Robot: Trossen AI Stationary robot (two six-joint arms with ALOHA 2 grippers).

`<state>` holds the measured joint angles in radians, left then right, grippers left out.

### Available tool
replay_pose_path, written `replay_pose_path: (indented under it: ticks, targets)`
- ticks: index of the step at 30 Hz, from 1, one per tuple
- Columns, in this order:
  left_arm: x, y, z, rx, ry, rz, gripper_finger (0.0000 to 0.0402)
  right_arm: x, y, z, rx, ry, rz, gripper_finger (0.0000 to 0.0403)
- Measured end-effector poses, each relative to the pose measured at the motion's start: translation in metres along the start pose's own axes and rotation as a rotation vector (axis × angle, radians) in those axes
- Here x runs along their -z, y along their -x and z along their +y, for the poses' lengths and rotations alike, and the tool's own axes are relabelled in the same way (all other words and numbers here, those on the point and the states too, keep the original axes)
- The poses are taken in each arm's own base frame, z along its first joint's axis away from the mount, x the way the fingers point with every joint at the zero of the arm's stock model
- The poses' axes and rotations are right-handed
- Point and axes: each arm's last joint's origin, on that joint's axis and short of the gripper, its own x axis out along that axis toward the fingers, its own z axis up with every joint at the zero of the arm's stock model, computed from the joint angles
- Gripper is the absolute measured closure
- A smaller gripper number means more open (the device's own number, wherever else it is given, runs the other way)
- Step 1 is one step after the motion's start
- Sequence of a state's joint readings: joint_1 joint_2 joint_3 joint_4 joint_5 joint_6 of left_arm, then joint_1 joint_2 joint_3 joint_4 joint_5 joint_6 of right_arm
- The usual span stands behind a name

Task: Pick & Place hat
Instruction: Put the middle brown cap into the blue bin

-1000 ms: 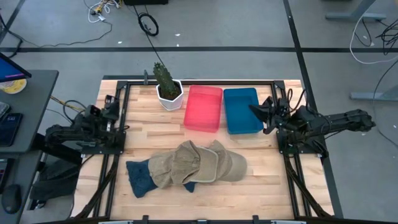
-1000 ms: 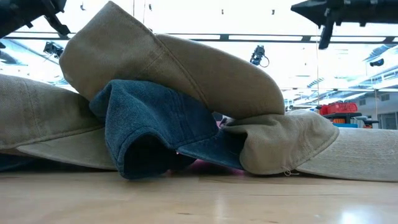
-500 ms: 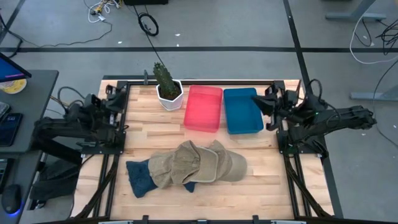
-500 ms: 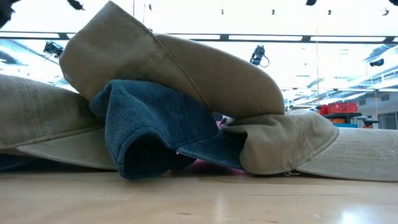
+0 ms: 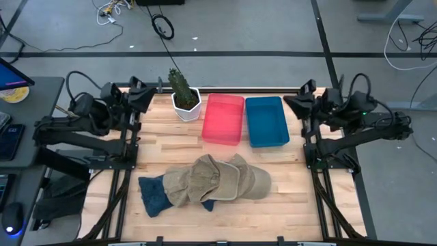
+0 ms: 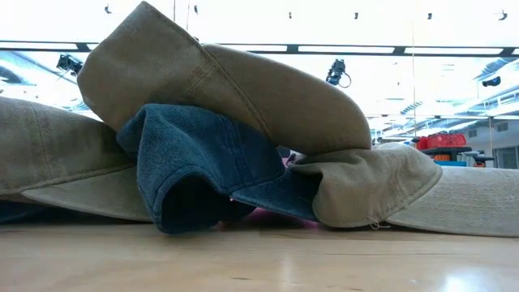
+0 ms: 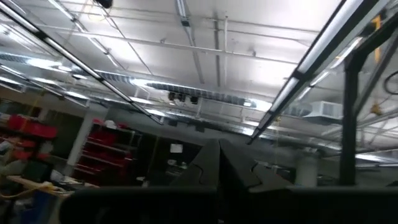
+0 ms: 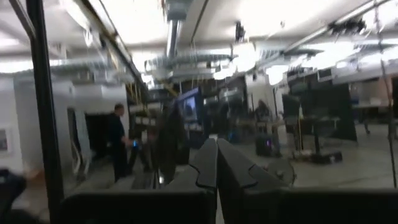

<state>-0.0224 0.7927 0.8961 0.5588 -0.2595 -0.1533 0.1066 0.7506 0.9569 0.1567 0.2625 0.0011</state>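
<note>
Several hats lie heaped on the near half of the table: tan caps (image 5: 222, 179) stacked over a blue denim cap (image 5: 154, 195). In the low view one tan cap (image 6: 227, 81) rests on the blue cap (image 6: 203, 162), with another tan cap (image 6: 381, 191) beside it. My left gripper (image 5: 147, 98) is shut and raised at the far left corner, well away from the hats. My right gripper (image 5: 295, 104) is shut and raised at the far right, beside the blue bin. In both wrist views the fingertips (image 7: 219, 165) (image 8: 217, 163) meet and point out into the room.
A red bin (image 5: 223, 118) and a blue bin (image 5: 265, 121) stand side by side at the far edge. A potted cactus (image 5: 184, 99) stands left of them, close to my left gripper. Bare wood (image 5: 287, 205) lies around the hat pile. A person stands in the room beyond the table (image 8: 117, 140).
Both arms have risen and drawn back toward the far edge, tipping their grippers upward. They have left the low view through its top. The hats have not moved.
</note>
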Motion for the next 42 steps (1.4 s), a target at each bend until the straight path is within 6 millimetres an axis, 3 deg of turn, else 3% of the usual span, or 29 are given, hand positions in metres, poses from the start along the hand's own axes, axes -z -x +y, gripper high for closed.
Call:
replay_pose_path:
  ticks: [4,8,12,16,21,25,31,35,42]
  targets:
    - [0.006,-0.006,-0.003,0.034,0.076,0.036,0.0399,0.008,-0.014,0.005,-0.055,0.021,0.093,0.0399]
    - [0.006,-0.007,0.002,-0.031,-0.092,0.023,0.0399,0.021,-0.028,0.009,-0.055,0.105,0.131,0.0399]
    - [0.009,-0.007,0.003,-0.061,-0.091,0.048,0.0399,0.029,-0.039,0.011,-0.044,0.160,0.123,0.0399]
    - [0.013,-0.008,0.001,-0.032,0.050,0.077,0.0399,0.034,-0.046,0.015,-0.081,0.041,0.125,0.0399]
    - [0.024,-0.008,-0.005,0.107,-0.006,0.171,0.0399,0.038,-0.050,0.018,-0.165,-0.020,0.139,0.0392]
    - [0.034,-0.006,-0.004,0.113,-0.043,0.307,0.0399,0.033,-0.058,0.019,-0.152,-0.060,0.153,0.0384]
    - [0.007,-0.014,-0.009,0.107,-0.090,0.346,0.0399,0.008,-0.086,0.021,-0.127,-0.016,0.267,0.0383]
    - [-0.013,-0.015,-0.013,0.103,-0.129,0.427,0.0399,0.001,-0.096,0.023,-0.124,-0.001,0.398,0.0382]
    - [0.006,-0.003,-0.009,0.073,-0.065,0.700,0.0399,0.024,-0.100,0.032,-0.210,-0.014,0.572,0.0382]
